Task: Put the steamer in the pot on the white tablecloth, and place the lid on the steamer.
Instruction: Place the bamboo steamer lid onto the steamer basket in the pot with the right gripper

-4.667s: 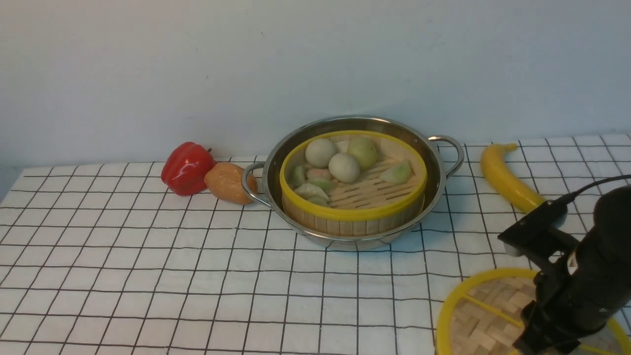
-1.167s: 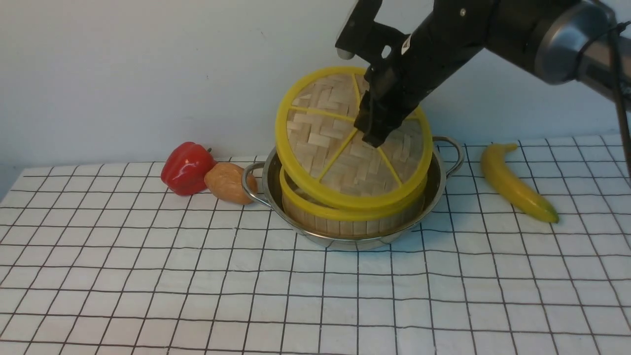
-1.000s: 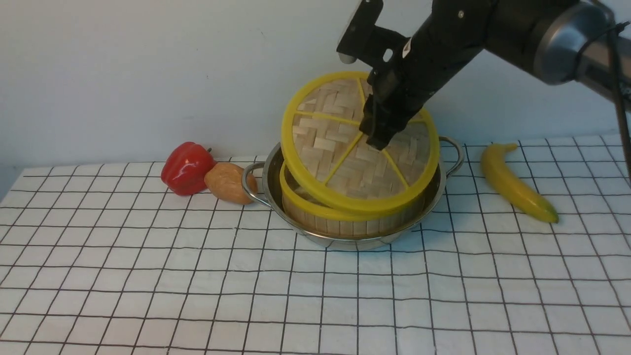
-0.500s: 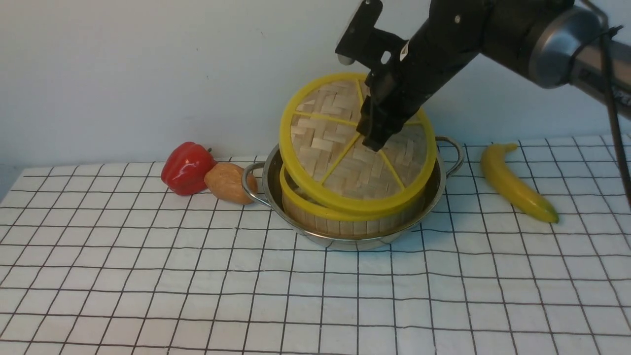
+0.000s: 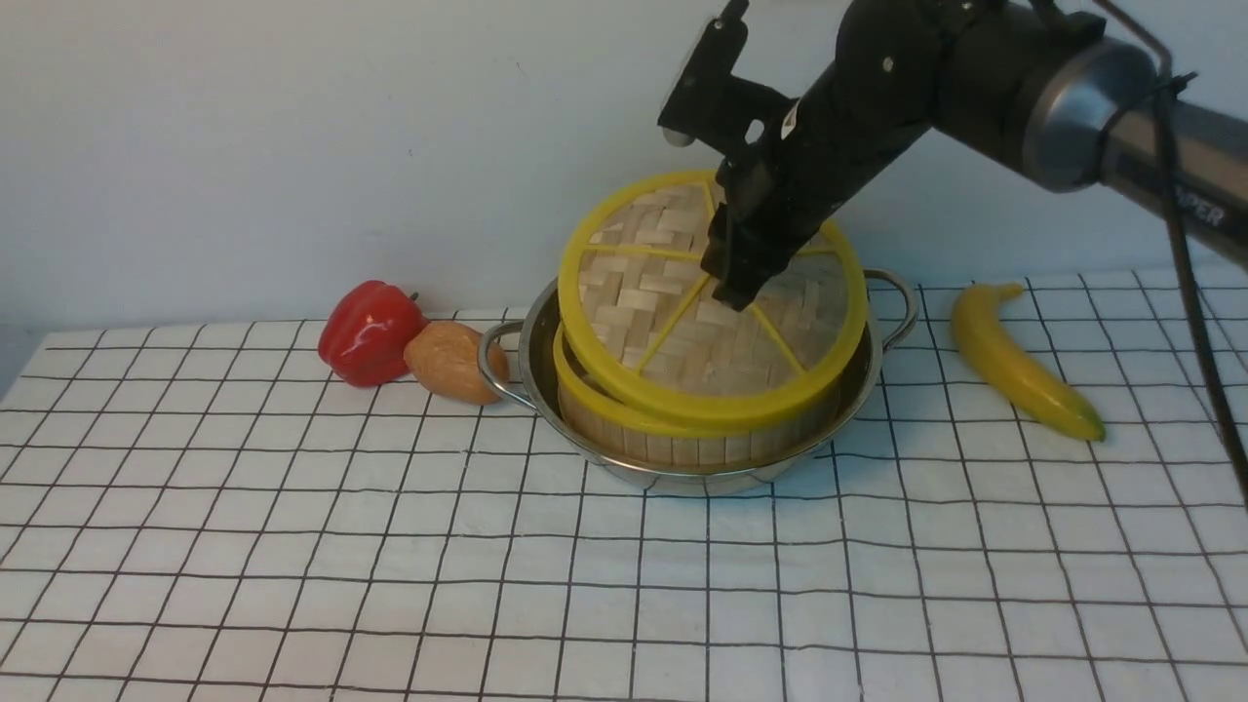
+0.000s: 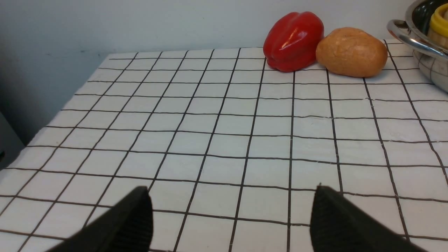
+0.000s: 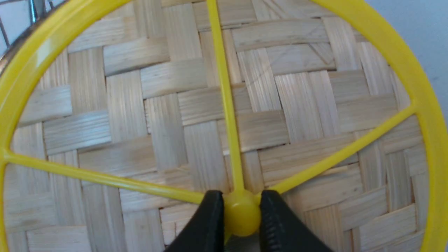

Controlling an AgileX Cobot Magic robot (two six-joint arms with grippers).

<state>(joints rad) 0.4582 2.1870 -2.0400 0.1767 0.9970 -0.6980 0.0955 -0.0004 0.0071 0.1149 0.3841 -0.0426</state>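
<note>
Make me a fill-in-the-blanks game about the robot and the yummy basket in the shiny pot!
1. The right tool pinches the lid by its small yellow ____.
2. The steamer sits inside the ____.
3. Beside the brown potato lies a red ____.
4. The left tool is open and holds ____.

Missing words: hub; pot; pepper; nothing

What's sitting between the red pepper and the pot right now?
A brown potato-like item lies between the red pepper and the pot, touching the pepper and reaching the pot's near handle; the front view shows it best.
</note>
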